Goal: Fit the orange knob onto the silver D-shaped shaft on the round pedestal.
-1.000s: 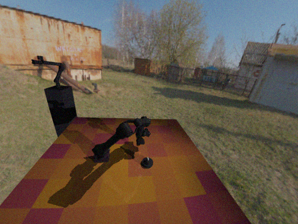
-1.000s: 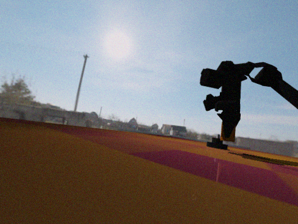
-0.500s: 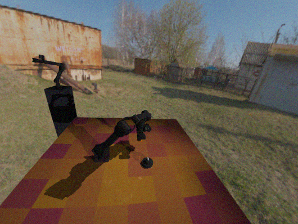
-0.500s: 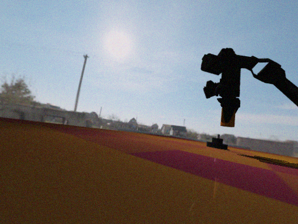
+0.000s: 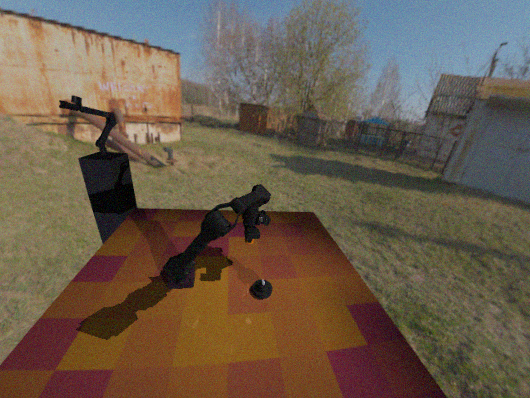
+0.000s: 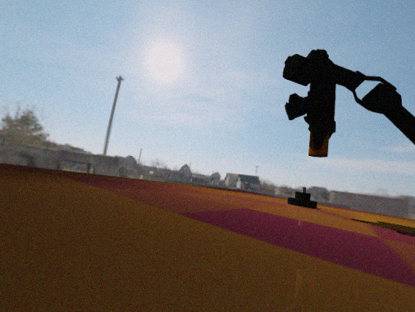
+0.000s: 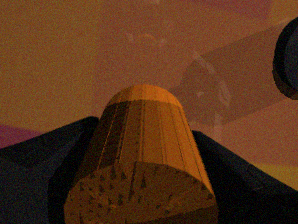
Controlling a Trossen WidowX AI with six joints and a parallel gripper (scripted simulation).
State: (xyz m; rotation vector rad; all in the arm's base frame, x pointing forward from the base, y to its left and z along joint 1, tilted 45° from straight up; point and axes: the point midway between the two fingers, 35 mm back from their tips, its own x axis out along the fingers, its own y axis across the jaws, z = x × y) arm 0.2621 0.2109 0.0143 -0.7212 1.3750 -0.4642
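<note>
The orange knob [image 6: 319, 151] [image 7: 145, 145] is held upright between my fingers, high above the table. In the top view only a sliver of it shows under the fingers. My gripper [image 5: 252, 239] [image 6: 320, 140] is shut on the knob and points down. The knob's underside and its hole are hidden. The dark round pedestal [image 5: 261, 291] [image 6: 302, 201] stands on the table with its shaft [image 5: 262, 282] [image 6: 304, 190] upright. The knob is well above the shaft's tip and off to one side of it. A dark rounded edge, probably the pedestal [image 7: 291, 62], shows at the right of the wrist view.
The patchwork table [image 5: 225, 345] [image 6: 137, 243] carries the arm's base [image 5: 178, 272] and the pedestal. A second dark arm [image 5: 107, 125] stands on a black block [image 5: 107, 182] beyond the table's back left corner. The arm's shadow lies on the table.
</note>
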